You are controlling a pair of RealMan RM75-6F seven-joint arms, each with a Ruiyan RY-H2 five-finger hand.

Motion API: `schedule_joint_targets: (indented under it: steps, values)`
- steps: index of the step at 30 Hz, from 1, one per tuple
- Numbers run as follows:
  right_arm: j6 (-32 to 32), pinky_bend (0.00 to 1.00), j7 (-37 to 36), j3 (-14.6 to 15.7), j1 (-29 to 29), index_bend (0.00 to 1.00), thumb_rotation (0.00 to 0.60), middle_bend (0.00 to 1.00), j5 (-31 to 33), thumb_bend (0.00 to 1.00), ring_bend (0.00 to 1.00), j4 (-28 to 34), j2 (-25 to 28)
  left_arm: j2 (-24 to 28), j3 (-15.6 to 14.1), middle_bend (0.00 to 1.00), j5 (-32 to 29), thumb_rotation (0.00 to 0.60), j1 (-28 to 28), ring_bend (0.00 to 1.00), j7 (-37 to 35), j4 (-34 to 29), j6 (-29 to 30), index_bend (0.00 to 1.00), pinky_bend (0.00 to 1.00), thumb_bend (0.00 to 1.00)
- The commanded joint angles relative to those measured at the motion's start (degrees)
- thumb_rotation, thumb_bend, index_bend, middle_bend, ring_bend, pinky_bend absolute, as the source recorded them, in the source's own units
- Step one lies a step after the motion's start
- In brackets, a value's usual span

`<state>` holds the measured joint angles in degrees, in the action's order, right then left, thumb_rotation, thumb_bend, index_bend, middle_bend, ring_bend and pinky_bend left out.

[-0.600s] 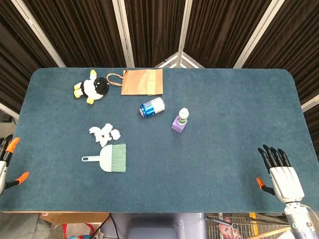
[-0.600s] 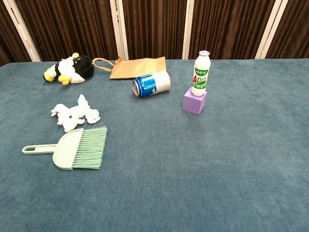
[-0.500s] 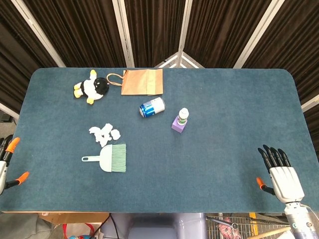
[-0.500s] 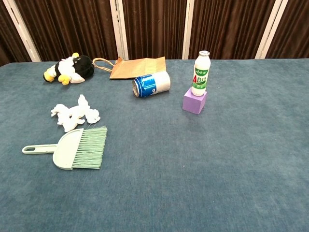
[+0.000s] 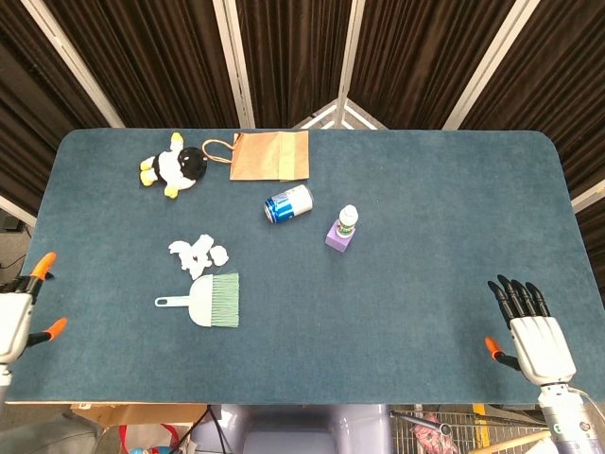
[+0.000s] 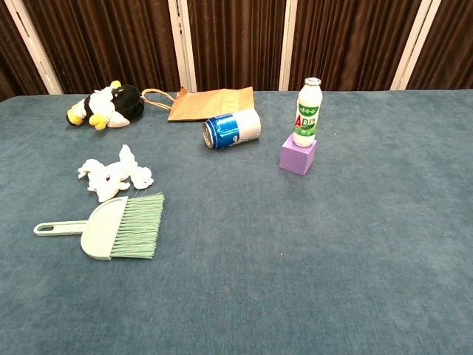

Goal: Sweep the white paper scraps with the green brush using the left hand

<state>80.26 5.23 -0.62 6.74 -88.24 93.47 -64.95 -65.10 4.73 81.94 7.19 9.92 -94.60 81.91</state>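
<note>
Green brush (image 5: pixel 208 302) lies flat on the worktop (image 5: pixel 425 218), bristles just beside the white paper scraps (image 5: pixel 198 253). Left hand (image 5: pixel 17 317) at the worktop's edge, right hand (image 5: pixel 531 331) likewise, fingers spread, both empty.

Matt blue cloth covers the table (image 5: pixel 425 218), its nap short and carpet-like.
On it: a smooth plastic brush (image 6: pixel 111 228), crumpled paper scraps (image 6: pixel 112 174), a glossy metal can (image 6: pixel 231 129), a kraft-paper bag (image 6: pixel 211 103) and a plush toy (image 6: pixel 107 105).
</note>
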Motion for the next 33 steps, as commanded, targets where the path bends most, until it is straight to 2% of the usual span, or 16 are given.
schedule_joint_targets:
  steps: [1,3,6,11,16,19,24,33]
  values:
    - [0.1,0.01,-0.1,0.0,0.0,0.0,0.6,0.0,-0.1,0.32,0.0,0.2,0.1,-0.8,2.2,0.94,-6.5,0.6,3.9,0.97,4.7,-4.6,-6.7,0.37,0.97,0.2]
    - [-0.2,0.01,-0.3,0.0,0.0,0.0,0.6,0.0,0.1,0.32,0.0,0.4,0.1,-3.2,2.9,0.99,-10.4,0.6,6.8,1.0,9.2,-5.6,-11.0,0.44,1.0,0.23]
    - [-0.2,0.01,-0.5,0.0,0.1,0.0,0.6,0.0,0.1,0.32,0.0,0.3,0.2,-6.3,3.9,1.0,-15.7,0.6,9.2,1.0,15.2,-5.9,-13.1,0.49,1.0,0.27]
    - [-0.1,0.01,-1.1,0.0,-0.1,0.0,0.6,0.0,0.1,0.32,0.0,0.5,0.4,-13.1,4.5,1.0,-24.4,0.6,13.3,1.0,24.0,-4.8,-15.4,0.48,1.0,0.29]
    - [-0.3,0.01,-1.2,0.0,0.0,0.0,0.6,0.0,0.3,0.32,0.0,0.6,0.4,-18.6,4.8,1.0,-29.4,0.6,16.2,1.0,28.8,-2.3,-15.4,0.47,1.0,0.32]
    - [-0.3,0.01,-1.3,0.0,0.0,0.0,0.6,0.0,0.3,0.32,0.0,0.6,0.4,-21.3,4.9,1.0,-31.5,0.6,17.6,1.0,30.7,-1.2,-15.2,0.46,1.0,0.34]
    - [-0.3,0.01,-1.8,0.0,0.0,0.0,0.6,0.0,0.4,0.32,0.0,0.7,0.5,-23.6,5.3,1.0,-33.8,0.6,19.2,1.0,31.7,-0.3,-14.8,0.44,1.0,0.41]
    - [-0.4,0.01,-1.8,0.1,0.1,0.0,0.6,0.0,0.1,0.32,0.0,0.7,0.5,-25.3,4.9,1.0,-37.0,0.6,20.5,1.0,32.0,0.9,-14.6,0.44,1.0,0.41]
